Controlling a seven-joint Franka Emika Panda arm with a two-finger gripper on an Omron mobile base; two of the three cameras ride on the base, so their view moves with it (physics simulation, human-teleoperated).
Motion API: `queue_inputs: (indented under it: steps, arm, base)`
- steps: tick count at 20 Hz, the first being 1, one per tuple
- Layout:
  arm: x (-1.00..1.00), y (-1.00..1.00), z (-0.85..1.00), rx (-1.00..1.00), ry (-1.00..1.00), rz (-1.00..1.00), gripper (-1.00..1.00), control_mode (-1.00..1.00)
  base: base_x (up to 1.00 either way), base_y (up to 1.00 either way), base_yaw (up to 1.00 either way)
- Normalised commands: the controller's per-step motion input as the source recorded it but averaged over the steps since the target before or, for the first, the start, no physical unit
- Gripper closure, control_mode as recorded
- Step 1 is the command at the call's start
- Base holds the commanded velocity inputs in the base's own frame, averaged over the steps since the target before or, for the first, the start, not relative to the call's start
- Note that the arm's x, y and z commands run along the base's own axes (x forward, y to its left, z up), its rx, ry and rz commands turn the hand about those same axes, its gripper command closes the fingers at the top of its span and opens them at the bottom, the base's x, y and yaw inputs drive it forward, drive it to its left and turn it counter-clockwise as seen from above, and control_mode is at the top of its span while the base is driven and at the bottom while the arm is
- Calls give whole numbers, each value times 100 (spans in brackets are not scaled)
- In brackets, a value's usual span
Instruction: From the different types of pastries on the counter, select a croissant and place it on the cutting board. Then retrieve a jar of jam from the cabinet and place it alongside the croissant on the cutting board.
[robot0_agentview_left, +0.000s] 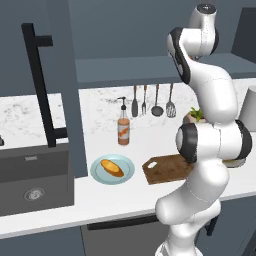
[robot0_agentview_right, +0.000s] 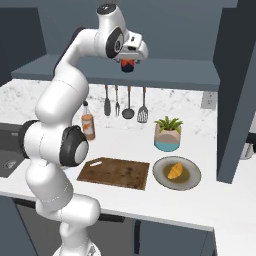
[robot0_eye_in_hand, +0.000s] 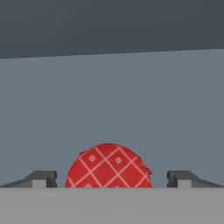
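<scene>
My gripper (robot0_agentview_right: 129, 66) is raised into the open dark slate-blue cabinet (robot0_agentview_right: 165, 30), and it stands open around the small red jar of jam (robot0_eye_in_hand: 108, 166). In the hand view both fingertips (robot0_eye_in_hand: 41, 178) keep a gap from the jar's sides. The jar (robot0_agentview_right: 128, 62) rests on the cabinet shelf. Down on the white counter (robot0_agentview_right: 125, 140), the brown cutting board (robot0_agentview_right: 115, 173) lies bare. To its right a golden-yellow croissant (robot0_agentview_right: 175, 171) sits on a grey plate (robot0_agentview_right: 192, 180). Another oblong pastry (robot0_agentview_left: 112, 167) lies on a light blue plate (robot0_agentview_left: 127, 175) left of the board (robot0_agentview_left: 165, 170).
An orange pump bottle (robot0_agentview_left: 123, 129) stands behind the board, and utensils (robot0_agentview_left: 152, 102) hang on the backsplash. A potted plant (robot0_agentview_right: 168, 134) sits behind the grey plate. The open cabinet door (robot0_agentview_left: 45, 75) with its black handle hangs over the dark sink (robot0_agentview_left: 35, 180) on the left.
</scene>
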Motion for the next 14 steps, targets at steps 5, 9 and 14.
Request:
queue_inputs:
  steps: [5, 9, 14]
  arm:
    - [9, 6, -6, 0, 0, 0, -100, -100]
    - [12, 3, -9, 0, 1, 0, 100, -100]
    - [0, 0, 0, 0, 8, 0, 100, -100]
  base:
    - [0, 0, 0]
    - [0, 0, 0]
    - [0, 0, 0]
